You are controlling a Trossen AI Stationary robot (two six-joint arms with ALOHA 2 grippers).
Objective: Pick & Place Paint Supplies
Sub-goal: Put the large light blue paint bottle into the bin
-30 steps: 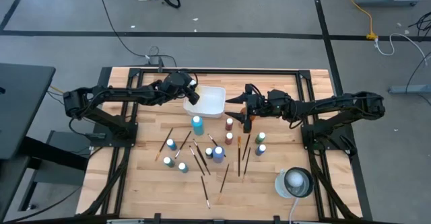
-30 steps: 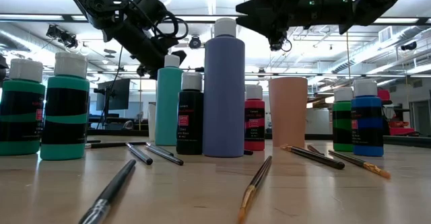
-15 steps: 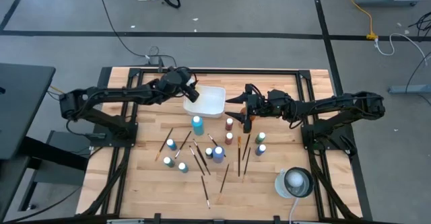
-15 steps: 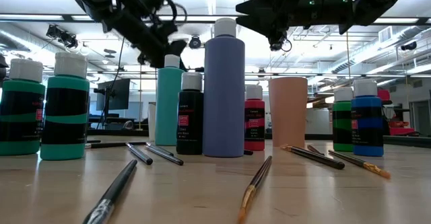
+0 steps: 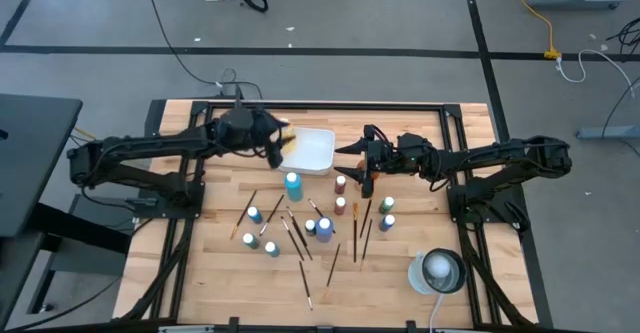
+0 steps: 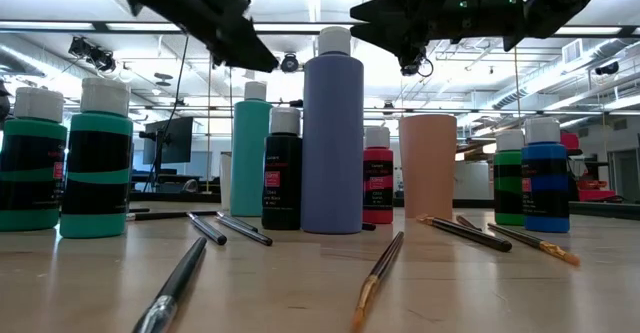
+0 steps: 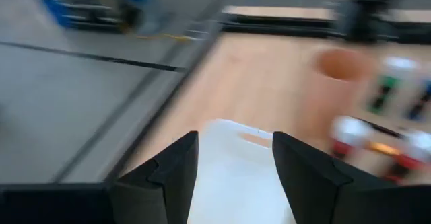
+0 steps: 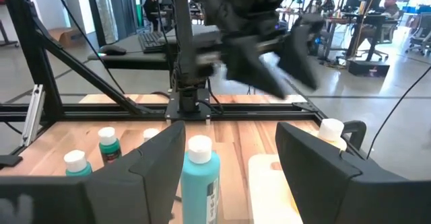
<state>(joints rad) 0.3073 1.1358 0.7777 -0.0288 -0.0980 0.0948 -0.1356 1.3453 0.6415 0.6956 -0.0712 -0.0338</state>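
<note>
Several small paint bottles stand upright mid-table: a teal one (image 5: 292,185), dark red ones (image 5: 341,184), a large blue one (image 5: 323,228) (image 6: 332,133). Thin paintbrushes (image 5: 300,238) (image 6: 378,273) lie flat among them. My left gripper (image 5: 277,147) (image 7: 236,140) hovers open at the left edge of the white tray (image 5: 312,149), holding nothing. My right gripper (image 5: 349,153) (image 8: 231,133) hangs open and empty between the tray and the orange-brown cup (image 5: 367,185), above the dark red bottles. It faces the teal bottle (image 8: 201,170).
The white tray (image 7: 236,183) sits at the far middle of the table. The orange-brown cup (image 6: 428,168) stands right of it. A round white and grey object (image 5: 438,271) sits near the table's right near corner. Bare wood shows along the near edge.
My left gripper has risen a little at the tray's left edge, its wrist turning on the way. Its wrist view is blurred by the motion. The right arm, bottles and brushes have stayed put.
</note>
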